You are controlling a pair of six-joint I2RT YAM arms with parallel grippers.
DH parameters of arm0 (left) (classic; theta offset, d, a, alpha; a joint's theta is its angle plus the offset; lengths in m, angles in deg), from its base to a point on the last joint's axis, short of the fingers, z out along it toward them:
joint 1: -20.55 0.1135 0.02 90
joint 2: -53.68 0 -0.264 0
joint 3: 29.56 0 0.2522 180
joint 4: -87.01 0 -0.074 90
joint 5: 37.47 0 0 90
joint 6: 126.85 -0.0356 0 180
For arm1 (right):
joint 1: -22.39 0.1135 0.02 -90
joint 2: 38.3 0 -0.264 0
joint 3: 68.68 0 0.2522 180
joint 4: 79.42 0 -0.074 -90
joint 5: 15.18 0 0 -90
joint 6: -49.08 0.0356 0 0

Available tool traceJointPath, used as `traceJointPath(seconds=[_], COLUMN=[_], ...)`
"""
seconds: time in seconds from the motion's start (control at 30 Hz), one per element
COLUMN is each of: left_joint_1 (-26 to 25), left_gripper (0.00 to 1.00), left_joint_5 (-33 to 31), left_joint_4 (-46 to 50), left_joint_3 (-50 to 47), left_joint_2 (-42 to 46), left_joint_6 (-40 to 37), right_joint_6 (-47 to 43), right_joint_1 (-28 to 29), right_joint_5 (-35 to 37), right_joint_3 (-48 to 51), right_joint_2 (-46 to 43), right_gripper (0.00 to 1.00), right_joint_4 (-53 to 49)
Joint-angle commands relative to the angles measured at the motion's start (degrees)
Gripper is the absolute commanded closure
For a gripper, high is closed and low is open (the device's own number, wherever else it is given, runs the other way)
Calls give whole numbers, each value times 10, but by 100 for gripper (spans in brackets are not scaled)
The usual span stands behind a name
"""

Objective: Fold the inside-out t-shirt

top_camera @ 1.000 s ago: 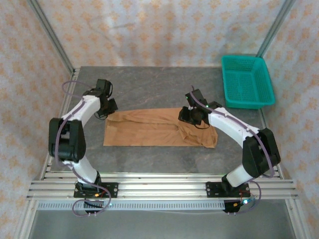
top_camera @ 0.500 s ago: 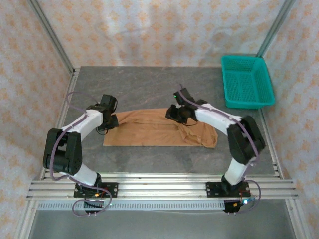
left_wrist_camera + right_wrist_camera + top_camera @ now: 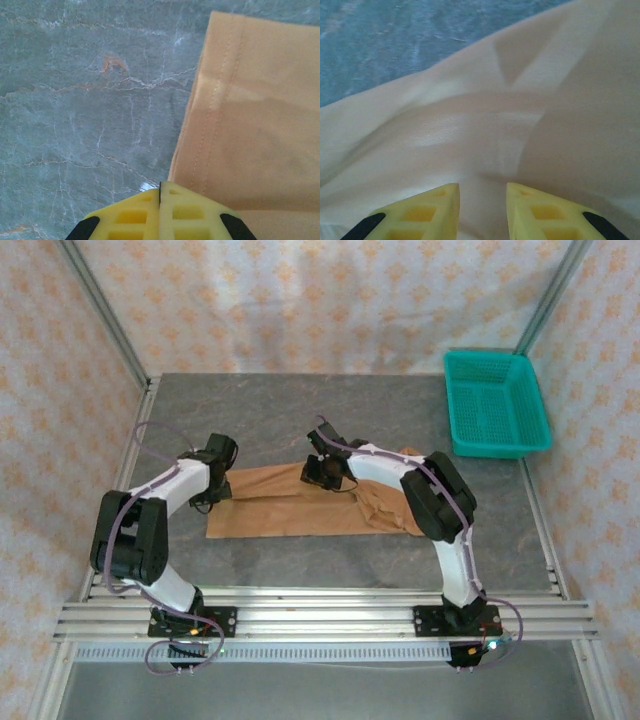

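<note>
T-shirt (image 3: 290, 505) lies mid-frame on the desk (image 3: 300, 410); right gripper (image 3: 316, 471), partly open and empty, has swept left across it, while left gripper (image 3: 224, 486) stays closed at its left hem.

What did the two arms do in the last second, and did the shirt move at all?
The right gripper swept left across the t-shirt, fingers apart and empty, while the shirt's right end stayed about where it was. The left gripper, shut, came slightly nearer along the shirt's left edge. The shirt's left end and the green basket stayed put.
</note>
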Motion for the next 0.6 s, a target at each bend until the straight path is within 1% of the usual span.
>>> traceJointPath(seconds=[0.0, 0.17, 0.37, 0.4, 0.43, 0.5, 0.57], left_joint_1=[-3, -3, -3, -3, -3, -4, -13], left_gripper=[92, 88, 70, 66, 64, 62, 61], left_joint_5=[-51, -66, -45, -41, -37, -32, -41], left_joint_4=[29, 35, 46, 52, 58, 67, 80], left_joint_3=[11, 7, 24, 30, 39, 55, 75], left_joint_2=[-15, -15, -14, -14, -11, 7, 35], left_joint_6=[10, 21, 35, 41, 48, 60, 69], right_joint_6=[3, 16, 20, 18, 12, 1, -18], right_joint_1=[-2, -1, -1, -2, -2, -3, -8], right_joint_5=[24, 22, 20, 18, 15, 10, 19], right_joint_3=[18, 80, 127, 128, 123, 113, 107], right_joint_2=[4, -34, -89, -91, -92, -108, -139], right_gripper=[68, 68, 65, 65, 65, 63, 59], right_joint_4=[-13, 17, 47, 44, 35, 12, -11])
